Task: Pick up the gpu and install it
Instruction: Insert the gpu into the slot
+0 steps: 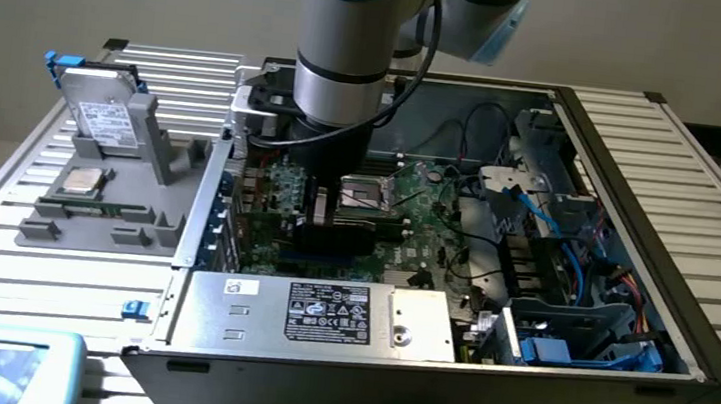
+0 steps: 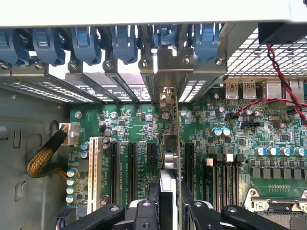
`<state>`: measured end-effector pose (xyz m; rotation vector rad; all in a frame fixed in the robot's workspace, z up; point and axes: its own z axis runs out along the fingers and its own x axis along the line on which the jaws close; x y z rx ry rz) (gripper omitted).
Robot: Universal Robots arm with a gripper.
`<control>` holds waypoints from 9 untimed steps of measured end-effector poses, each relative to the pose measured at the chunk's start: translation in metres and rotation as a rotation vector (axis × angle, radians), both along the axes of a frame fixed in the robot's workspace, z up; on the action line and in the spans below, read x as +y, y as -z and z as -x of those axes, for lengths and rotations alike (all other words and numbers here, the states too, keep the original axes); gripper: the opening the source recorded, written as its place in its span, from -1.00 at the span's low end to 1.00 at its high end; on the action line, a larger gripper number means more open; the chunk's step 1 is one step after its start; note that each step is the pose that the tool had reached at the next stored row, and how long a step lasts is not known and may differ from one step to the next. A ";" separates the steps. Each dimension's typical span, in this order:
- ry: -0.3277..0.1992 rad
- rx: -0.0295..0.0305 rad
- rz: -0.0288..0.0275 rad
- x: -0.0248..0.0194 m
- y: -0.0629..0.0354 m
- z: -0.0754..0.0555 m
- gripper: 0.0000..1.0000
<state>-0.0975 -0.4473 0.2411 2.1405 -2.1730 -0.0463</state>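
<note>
The gpu (image 2: 171, 143) stands edge-on between my fingertips (image 2: 144, 213), its thin green board running toward its silver end bracket (image 2: 165, 72) at the case's rear slot openings. My gripper (image 2: 169, 211) is shut on it, just above the black expansion slots of the green motherboard (image 2: 120, 124). In the exterior view the gripper (image 1: 332, 214) reaches down into the open computer case (image 1: 640, 221), and the card's black body (image 1: 346, 233) sits low over the board, in front of the CPU socket (image 1: 368, 195).
Blue slot clips (image 2: 86, 43) line the case's rear wall. Red and black wires (image 2: 283, 86) and a yellow braided cable (image 2: 43, 160) lie near the board. A power supply (image 1: 322, 314) lies along the case's near side in the exterior view. On the exterior view's left, a grey fixture (image 1: 117, 222) holds a hard drive (image 1: 108, 115).
</note>
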 end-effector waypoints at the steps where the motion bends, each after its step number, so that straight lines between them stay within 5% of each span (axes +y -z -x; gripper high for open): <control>1: 0.000 0.0000 0.0000 0.0000 0.0000 0.000 -0.44; 9: 0.000 -0.0001 0.0000 -0.0001 0.0001 0.000 -0.44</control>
